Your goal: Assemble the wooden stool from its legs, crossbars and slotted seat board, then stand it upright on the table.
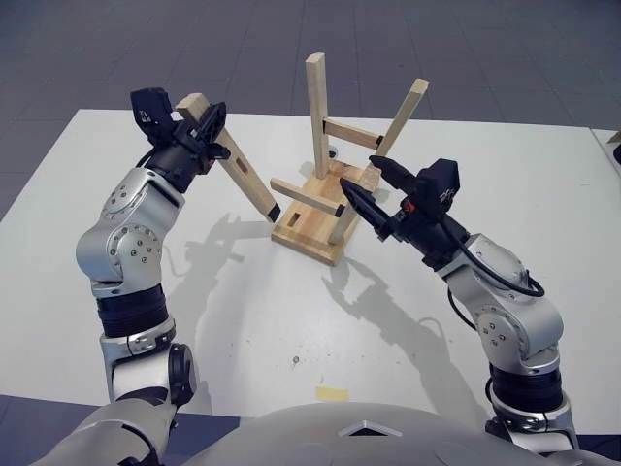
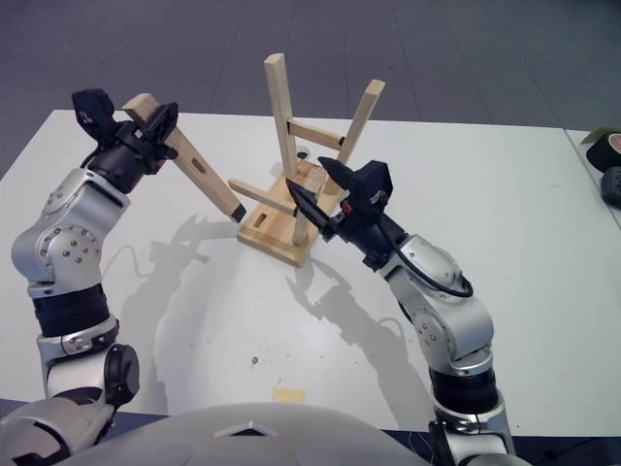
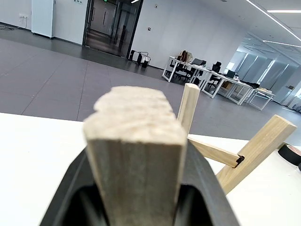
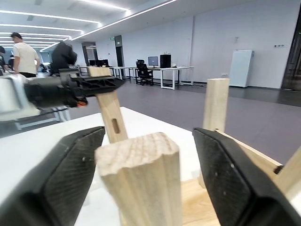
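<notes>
Near the middle of the white counter (image 1: pixel 87 165) the slotted seat board (image 1: pixel 303 236) lies underside up, with 3 legs already standing out of it. An upright leg (image 1: pixel 316 107) and a leaning leg (image 1: pixel 406 112) at the far side are joined by an upper crossbar (image 1: pixel 351 134). A front leg (image 1: pixel 351 216) carries a lower crossbar (image 1: pixel 303 195) whose free end juts toward the robot's left.

The left claw (image 1: pixel 206 136) is clamped on the upper part of the 4th, loose leg (image 1: pixel 247 180). It slants down to the board's left corner, dark tip close to it; contact cannot be told. The right claw (image 1: pixel 372 191) stands apart, its pads on either side of the front leg's top without visibly pressing on it.

The parts look like light, stiff softwood, so weight should be no trouble. Smooth planed faces may let a leg swivel in a narrow grip, though, and a hold high on the leg gives a long lever against the pads. The half-built frame probably racks or slides easily, so closing the right claw on the front leg would brace it. The loose leg's side slot likely has to face the free crossbar end before pressing in.
</notes>
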